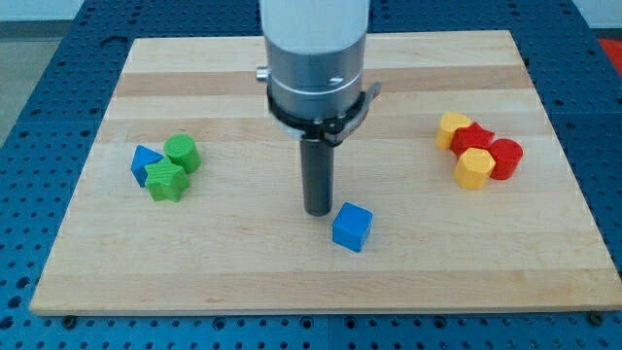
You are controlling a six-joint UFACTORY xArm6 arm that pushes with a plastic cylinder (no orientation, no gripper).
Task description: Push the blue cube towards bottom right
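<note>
One blue cube near the wooden bench's bottom centre, rod tool's tip just upper-left of it, contact unclear, tool grasping nothing, green, yellow, red blocks well apart.

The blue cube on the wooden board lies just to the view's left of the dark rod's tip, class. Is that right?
Not quite. The camera view shows the blue cube just to the view's right of, and slightly below, my tip, not to its left. It does lie on the wooden board.
</note>
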